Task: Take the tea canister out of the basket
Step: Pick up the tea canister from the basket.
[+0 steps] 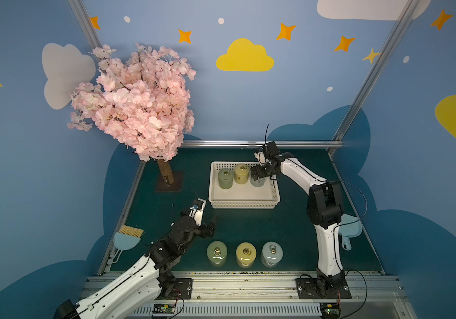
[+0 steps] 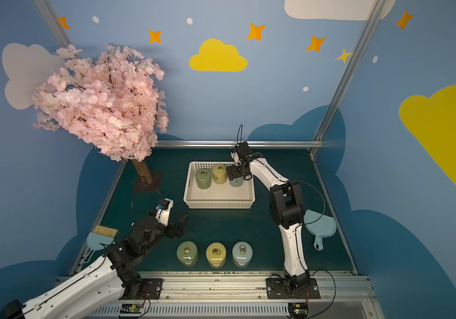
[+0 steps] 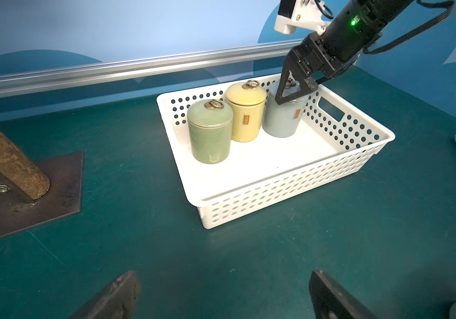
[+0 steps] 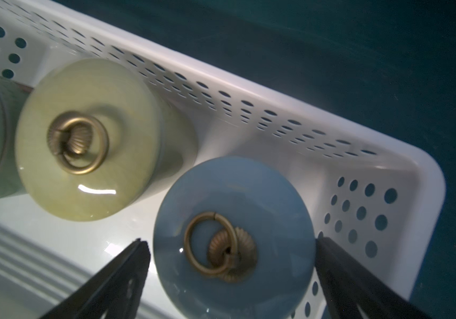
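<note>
In both top views the white basket (image 1: pixel 244 205) is sitting toward the back of the green table (image 1: pixel 249 226). Three cans are standing in it, in a row by its far wall: a green canister (image 1: pixel 225 179), a yellow canister (image 1: pixel 241 174) and a blue tea canister (image 1: pixel 257 182). The right gripper (image 1: pixel 264 176) is hanging over the blue one and hiding most of it. The left gripper (image 1: pixel 210 227) is floating above the table near the front, well apart from the basket. A row of three canisters (image 1: pixel 246 254) is standing on the table by the front edge. A pink tree (image 1: pixel 135 102) is standing at the back.

In the left wrist view the left gripper's two fingers (image 3: pixel 121 292) are spreading wide with nothing between them. Past them, the right gripper is reaching down at the blue tea canister, and one black finger is lying across its lid.

In the right wrist view the blue tea canister is standing in a corner of the basket, just beside the yellow canister. Its lid, with a brass ring (image 4: pixel 210 243), is sitting between the right gripper's two fingers. The fingers are standing open, one on each side. A thin gap is showing on one side; on the other side it is hard to tell if the finger is touching
</note>
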Robot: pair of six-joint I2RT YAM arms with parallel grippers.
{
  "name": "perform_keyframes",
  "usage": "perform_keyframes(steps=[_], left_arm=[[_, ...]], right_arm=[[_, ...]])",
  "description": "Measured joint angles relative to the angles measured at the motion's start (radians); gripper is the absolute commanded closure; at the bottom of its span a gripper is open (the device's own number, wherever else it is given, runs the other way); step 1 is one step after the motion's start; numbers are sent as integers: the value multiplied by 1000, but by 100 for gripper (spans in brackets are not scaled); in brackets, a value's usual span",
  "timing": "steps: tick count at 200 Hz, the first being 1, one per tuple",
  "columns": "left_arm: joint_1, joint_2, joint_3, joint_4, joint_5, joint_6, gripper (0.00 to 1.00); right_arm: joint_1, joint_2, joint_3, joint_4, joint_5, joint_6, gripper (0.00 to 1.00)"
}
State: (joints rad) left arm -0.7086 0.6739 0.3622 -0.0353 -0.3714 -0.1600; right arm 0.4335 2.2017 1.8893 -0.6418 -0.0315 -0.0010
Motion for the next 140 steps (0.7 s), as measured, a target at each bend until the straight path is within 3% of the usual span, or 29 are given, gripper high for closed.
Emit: perform_keyframes(steps=[89, 140], left_arm=[[0, 1, 0, 1, 0, 0, 0], [0, 0, 0, 1, 0, 0, 0]], right_arm=[[0, 48, 41, -6, 3, -1, 8], [0, 48, 41, -9, 4, -5, 32]])
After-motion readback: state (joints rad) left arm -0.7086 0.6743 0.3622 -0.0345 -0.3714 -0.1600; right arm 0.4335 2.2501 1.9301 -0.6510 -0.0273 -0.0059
